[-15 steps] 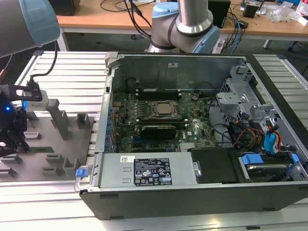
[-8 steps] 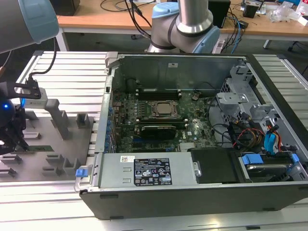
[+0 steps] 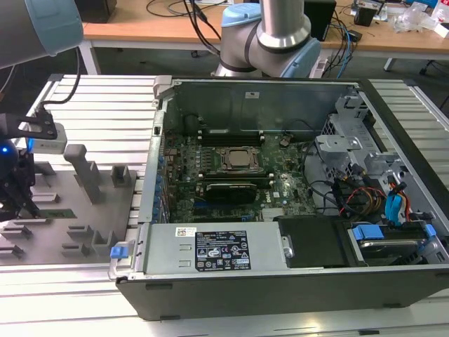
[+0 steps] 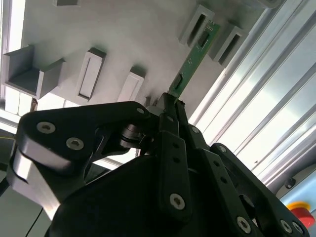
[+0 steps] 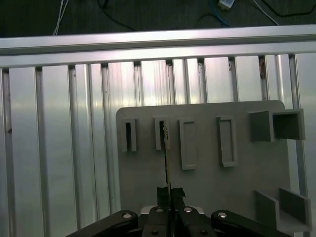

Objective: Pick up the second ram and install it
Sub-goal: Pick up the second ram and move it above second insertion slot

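The second ram [image 4: 195, 54] is a thin green board with small dark chips, and my gripper [image 4: 170, 101] is shut on its near end. In the first wrist view the ram [image 5: 167, 163] shows edge-on, running from my gripper [image 5: 168, 193] to a slotted block on the grey fixture plate [image 5: 207, 182]. In the exterior view my gripper [image 3: 21, 207] hangs over the fixture plate [image 3: 98, 217] at the exterior view's left, with the green ram [image 3: 57, 214] low beside it. Whether the ram still rests in its slot I cannot tell.
The open computer case [image 3: 393, 140] lies at the exterior view's right, its motherboard [image 3: 231, 158] and long black memory sockets [image 3: 231, 132] exposed. Upright grey blocks [image 3: 85, 172] stand on the plate. Everything sits on a slatted aluminium table [image 3: 105, 112]. The arm's base [image 3: 270, 35] stands behind the case.
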You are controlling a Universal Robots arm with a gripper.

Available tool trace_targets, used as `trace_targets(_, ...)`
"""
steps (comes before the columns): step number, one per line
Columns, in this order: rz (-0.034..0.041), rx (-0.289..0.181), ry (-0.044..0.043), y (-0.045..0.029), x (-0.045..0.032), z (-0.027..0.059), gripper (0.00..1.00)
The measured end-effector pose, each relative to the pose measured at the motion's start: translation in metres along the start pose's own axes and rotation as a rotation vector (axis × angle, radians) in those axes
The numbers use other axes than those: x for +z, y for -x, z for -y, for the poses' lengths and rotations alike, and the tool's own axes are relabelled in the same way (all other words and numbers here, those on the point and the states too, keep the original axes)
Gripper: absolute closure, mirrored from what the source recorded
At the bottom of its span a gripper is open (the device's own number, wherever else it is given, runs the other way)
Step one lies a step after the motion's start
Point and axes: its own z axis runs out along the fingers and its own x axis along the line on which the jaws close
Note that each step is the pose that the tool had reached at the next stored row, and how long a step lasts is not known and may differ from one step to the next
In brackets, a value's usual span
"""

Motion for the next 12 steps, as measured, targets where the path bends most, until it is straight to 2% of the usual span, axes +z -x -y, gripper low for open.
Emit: trace_targets(12,0.0,0.0,0.0,0.0005,-0.0173,-0.0008,0.87)
